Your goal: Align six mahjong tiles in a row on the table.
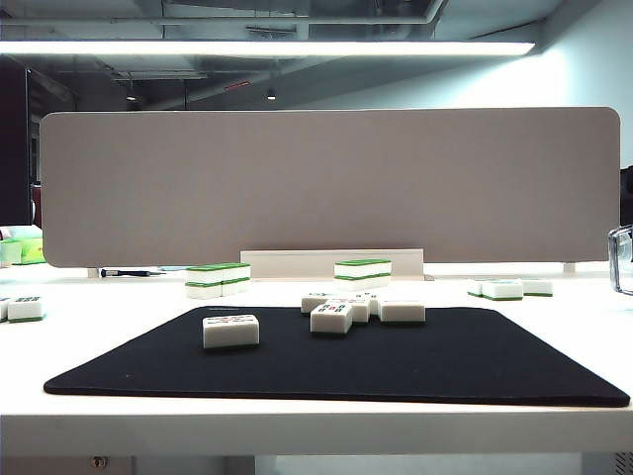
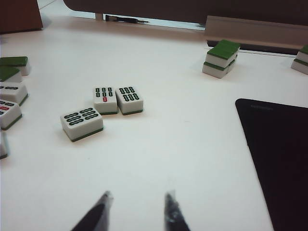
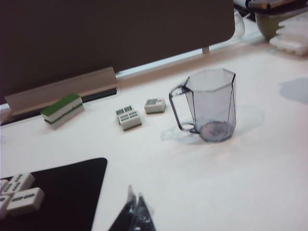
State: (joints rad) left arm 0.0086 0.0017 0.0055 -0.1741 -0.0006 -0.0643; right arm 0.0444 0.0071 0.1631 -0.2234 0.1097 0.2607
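**Several tiles scattered, none yet in a row**

White mahjong tiles [image 1: 230,330] with thin green bases and printed marks are being shown lying flat on the black mat [image 1: 445,366] of the table [image 1: 119,317]: one alone at the left, a loose cluster [image 1: 358,310] toward the far edge. The left gripper [image 2: 137,211] is being held above bare white table, jaws apart and empty. The right gripper [image 3: 134,211] is moving above the table beside the mat, jaws closed on nothing, near a clear cup [image 3: 211,103].

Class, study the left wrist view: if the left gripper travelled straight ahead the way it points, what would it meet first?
Probably nothing soon: ahead of the left gripper lies bare white table. The three face-up mahjong tiles sit off to one side, the green-topped stack to the other; depth is uncertain.
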